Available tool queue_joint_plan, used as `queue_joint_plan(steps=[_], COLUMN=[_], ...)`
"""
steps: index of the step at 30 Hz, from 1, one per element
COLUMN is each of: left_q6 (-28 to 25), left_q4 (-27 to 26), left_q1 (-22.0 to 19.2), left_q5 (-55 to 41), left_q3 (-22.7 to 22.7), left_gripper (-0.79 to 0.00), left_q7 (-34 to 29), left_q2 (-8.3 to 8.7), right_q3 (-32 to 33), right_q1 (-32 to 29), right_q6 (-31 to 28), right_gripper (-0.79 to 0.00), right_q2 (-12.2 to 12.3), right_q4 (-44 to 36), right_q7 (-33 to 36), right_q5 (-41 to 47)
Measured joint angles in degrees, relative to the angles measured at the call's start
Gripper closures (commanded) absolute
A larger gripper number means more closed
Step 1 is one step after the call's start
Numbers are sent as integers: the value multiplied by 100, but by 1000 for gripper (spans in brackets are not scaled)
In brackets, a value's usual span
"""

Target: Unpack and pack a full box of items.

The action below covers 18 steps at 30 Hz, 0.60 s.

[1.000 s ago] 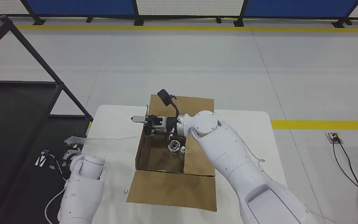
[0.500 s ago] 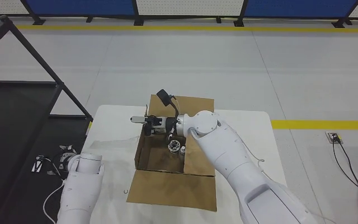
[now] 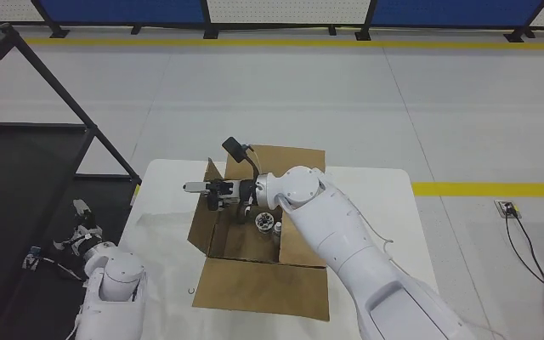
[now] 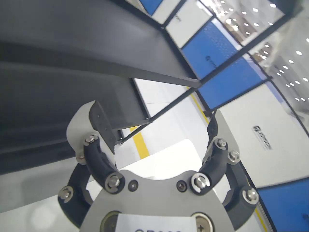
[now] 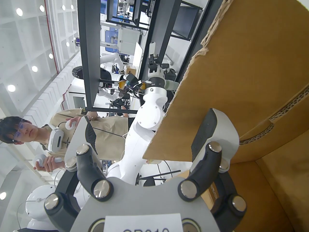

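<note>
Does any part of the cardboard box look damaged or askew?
Yes. The side flap of the box has a torn, ragged edge and leans outward, with the open right gripper at it.

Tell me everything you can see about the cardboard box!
The cardboard box is brown, corrugated, and stands open on the white table, most flaps spread outward. One side flap has a ragged, torn edge and sits between the open fingers of the right gripper. Small items lie inside.
</note>
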Motion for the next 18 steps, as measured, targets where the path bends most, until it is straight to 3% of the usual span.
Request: queue_joint_plan(steps=[1, 3, 9, 12, 18], left_q6=[-281, -429, -275, -471, -1507], left_q4=[-333, -500, -328, -451, -958], left_q1=[316, 510, 323, 438, 895], left_q5=[259, 384, 234, 345, 686], left_q3=[-29, -34, -21, 69, -174], left_gripper=[-785, -785, -785, -785, -785], left_q7=[-327, -562, -309, -455, -1055], left_q2=[33, 39, 35, 34, 145], right_q3=[0, 1, 15, 31, -56], right_q1=[2, 2, -27, -274, -553], right_q6=[-3, -5, 10, 36, 403], right_gripper=[-785, -785, -785, -785, -785], right_q2=[0, 1, 8, 32, -21], right_q4=[2, 2, -10, -291, -781], right_q7=[7, 6, -32, -549, -1301], right_q5=[-1, 0, 10, -70, -262])
